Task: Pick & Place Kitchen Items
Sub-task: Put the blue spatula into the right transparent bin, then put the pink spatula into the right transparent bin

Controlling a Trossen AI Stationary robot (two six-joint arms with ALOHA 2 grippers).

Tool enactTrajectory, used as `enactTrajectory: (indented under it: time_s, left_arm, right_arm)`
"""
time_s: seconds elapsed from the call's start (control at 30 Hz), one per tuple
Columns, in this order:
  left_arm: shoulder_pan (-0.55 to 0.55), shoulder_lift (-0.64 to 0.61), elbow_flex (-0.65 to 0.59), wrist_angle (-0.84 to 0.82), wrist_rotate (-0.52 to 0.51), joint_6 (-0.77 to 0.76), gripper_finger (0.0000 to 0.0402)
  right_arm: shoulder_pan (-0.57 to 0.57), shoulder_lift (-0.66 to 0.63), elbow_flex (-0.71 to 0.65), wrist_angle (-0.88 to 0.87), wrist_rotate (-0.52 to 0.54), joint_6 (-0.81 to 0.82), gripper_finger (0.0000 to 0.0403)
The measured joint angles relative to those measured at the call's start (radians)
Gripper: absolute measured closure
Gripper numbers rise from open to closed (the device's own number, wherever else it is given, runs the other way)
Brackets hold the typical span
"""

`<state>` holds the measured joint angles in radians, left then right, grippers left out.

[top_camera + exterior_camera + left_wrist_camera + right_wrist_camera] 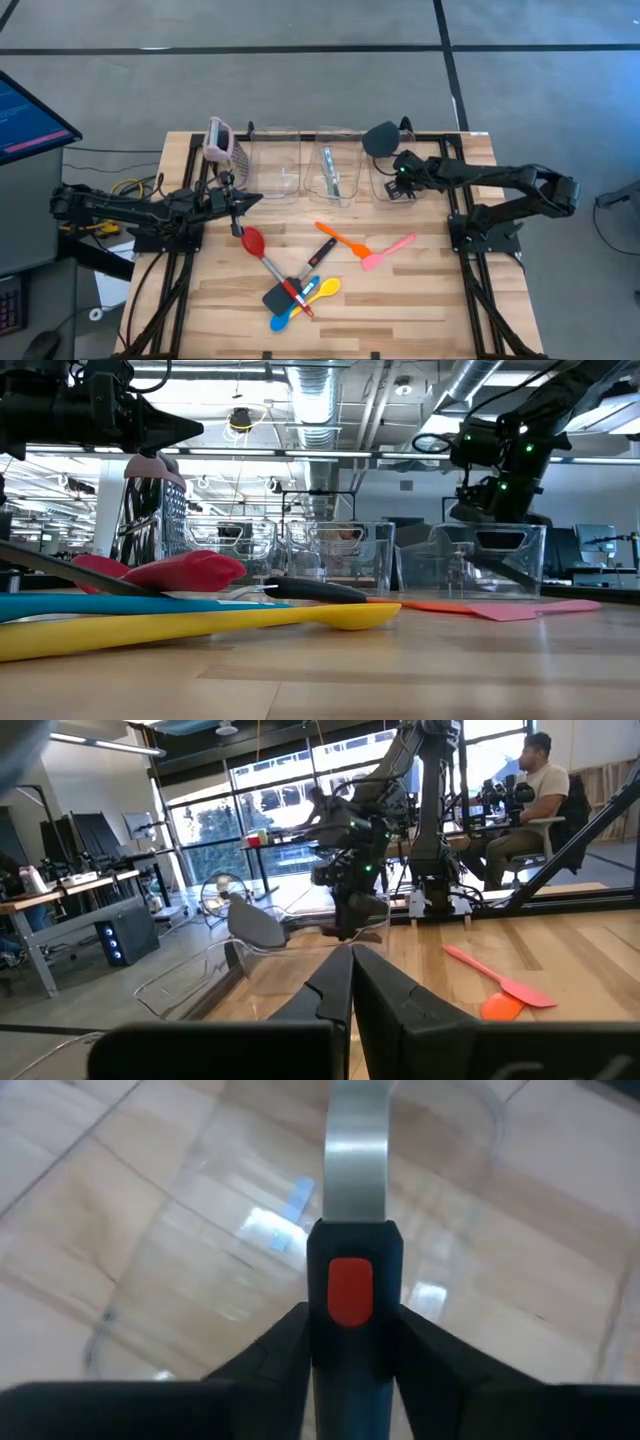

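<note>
A black spatula (350,1270) sits clamped in the right gripper (400,180), over the right-hand clear bin (392,190) at 1 o'clock. The left gripper (250,200), fingers pressed together, hangs at 10 o'clock above the red spoon (252,241).

High view straight down over table (400,300); low view level across table (420,680); wrist views close, forward. Clear bins (330,170) shared.

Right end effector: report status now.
Right end effector shut on black spatula over right bin. Left end effector shut, empty. Nothing in the way.
</note>
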<state>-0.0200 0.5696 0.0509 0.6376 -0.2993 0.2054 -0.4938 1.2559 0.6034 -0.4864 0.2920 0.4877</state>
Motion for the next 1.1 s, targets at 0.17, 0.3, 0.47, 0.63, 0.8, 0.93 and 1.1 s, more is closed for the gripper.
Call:
enactTrajectory:
  time_s: [0.17,0.3,0.47,0.63,0.8,0.93,1.1]
  left_arm:
    - [0.0,0.0,0.0,0.0,-0.005,0.0,0.0399]
    - [0.0,0.0,0.0,0.0,-0.008,0.0,0.0399]
    - [0.0,0.0,0.0,0.0,-0.008,0.0,0.0399]
    - [0.0,0.0,0.0,0.0,-0.009,0.0,0.0399]
    - [0.0,0.0,0.0,-0.001,-0.01,0.0,0.0399]
    - [0.0,0.0,0.0,-0.001,-0.011,0.0,0.0399]
    - [0.0,0.0,0.0,-0.001,-0.011,0.0,0.0399]
  right_arm:
    - [0.0,-0.009,0.032,-0.023,-0.004,-0.016,0.0142]
    - [0.0,-0.009,0.101,-0.091,-0.006,-0.019,0.0076]
    - [0.021,-0.009,0.22,-0.199,-0.006,-0.028,0.0065]
    - [0.084,-0.009,0.326,-0.283,-0.007,-0.053,0.0099]
    - [0.186,-0.009,0.367,-0.295,-0.005,-0.071,0.0141]
    - [0.276,-0.009,0.369,-0.286,0.017,-0.049,0.0187]
    - [0.413,-0.009,0.369,-0.266,0.142,0.013,0.027]
